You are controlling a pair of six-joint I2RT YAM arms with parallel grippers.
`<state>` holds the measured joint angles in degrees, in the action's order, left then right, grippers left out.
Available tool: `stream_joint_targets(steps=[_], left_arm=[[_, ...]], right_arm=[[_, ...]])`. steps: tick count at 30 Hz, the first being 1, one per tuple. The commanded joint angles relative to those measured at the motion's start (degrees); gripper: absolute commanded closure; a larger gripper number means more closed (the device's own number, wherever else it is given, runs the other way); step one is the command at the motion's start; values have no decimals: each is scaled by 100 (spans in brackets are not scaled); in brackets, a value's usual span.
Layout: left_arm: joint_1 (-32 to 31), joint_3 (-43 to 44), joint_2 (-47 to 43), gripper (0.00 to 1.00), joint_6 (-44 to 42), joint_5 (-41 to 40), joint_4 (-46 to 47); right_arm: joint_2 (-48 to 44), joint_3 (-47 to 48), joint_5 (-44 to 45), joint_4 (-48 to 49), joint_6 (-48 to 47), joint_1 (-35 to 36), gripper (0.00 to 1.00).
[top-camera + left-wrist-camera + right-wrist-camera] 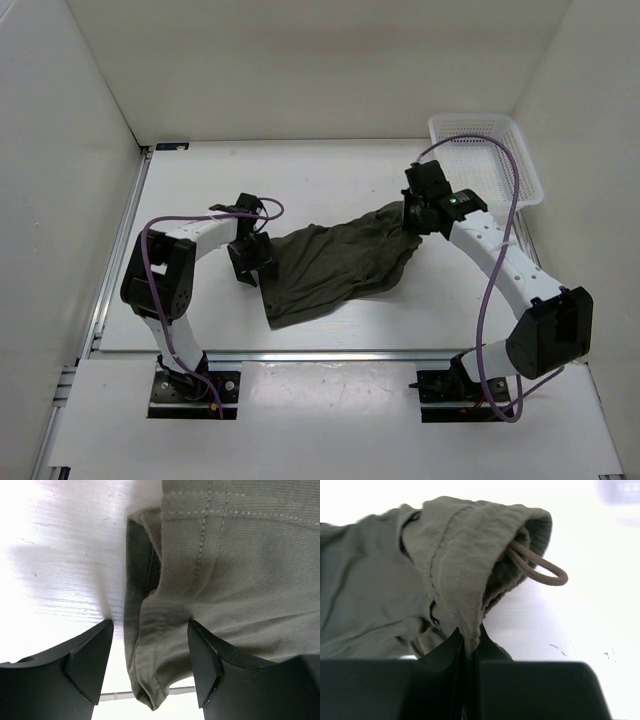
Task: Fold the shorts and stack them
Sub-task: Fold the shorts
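"Left wrist first: what sits nearest the lens?"

"My left gripper [150, 625], its two black fingers standing wide at the bottom of the frame. Between them runs a stitched edge of the shorts [240, 570]. One finger is over bare table [60, 570] at the left, the other over cloth. Nothing is held there, and whether the tips touch the fabric I cannot tell."

"And the right wrist?"

"At the bottom centre my right gripper [469, 640] is pinched tight on a fold of the olive cloth, which rises from the tips. Beyond it, at the upper right, a drawstring [545, 572] loops out of a hem, so I judge this is the waistband end."

"How far along are you?"

"Partway, I'd say. In the top external view the shorts lie rumpled but folded in half lengthwise in the middle of the frame, stretched from my left fingers at centre left to my right ones at upper right. One fold is made but nothing is stacked. Past them, in the upper right corner, is a white basket [480, 125]."

"What does each view add?"

"Only the wrist cameras show the grip and the open gap. Only the overhead shows how the whole garment lies, and the basket."
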<state>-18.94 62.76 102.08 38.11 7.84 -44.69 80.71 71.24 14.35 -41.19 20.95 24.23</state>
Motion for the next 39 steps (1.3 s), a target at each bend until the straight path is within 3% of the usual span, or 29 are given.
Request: stream_joint_targets(steps=[1,6,10,14,18,23,28,39], left_arm=[[-13,26,145,28,-75,-10,180],[-13,139,268,35,-181,42,180],[-13,140,-152,33,-286,297,180],[389,61,-916,33,-401,710,180],[864,-263,-1549,46,-593,1018,180],[1419,-572,-1736,90,-532,781,180],[1419,-573,-972,90,-340,280,180],[1252,-168,75,90,-225,60,294]], right_arm=[[-11,618,533,-170,84,537,100],[550,1321,929,-345,217,1512,100],[955,1647,1000,-407,348,1979,100],[1219,1849,1000,-407,410,2174,100],[1342,1911,1000,-407,463,2367,100],[1465,2016,1052,-407,463,2499,100],[1632,2139,1000,-407,463,2665,100],[2027,2570,885,-241,410,3017,100]])
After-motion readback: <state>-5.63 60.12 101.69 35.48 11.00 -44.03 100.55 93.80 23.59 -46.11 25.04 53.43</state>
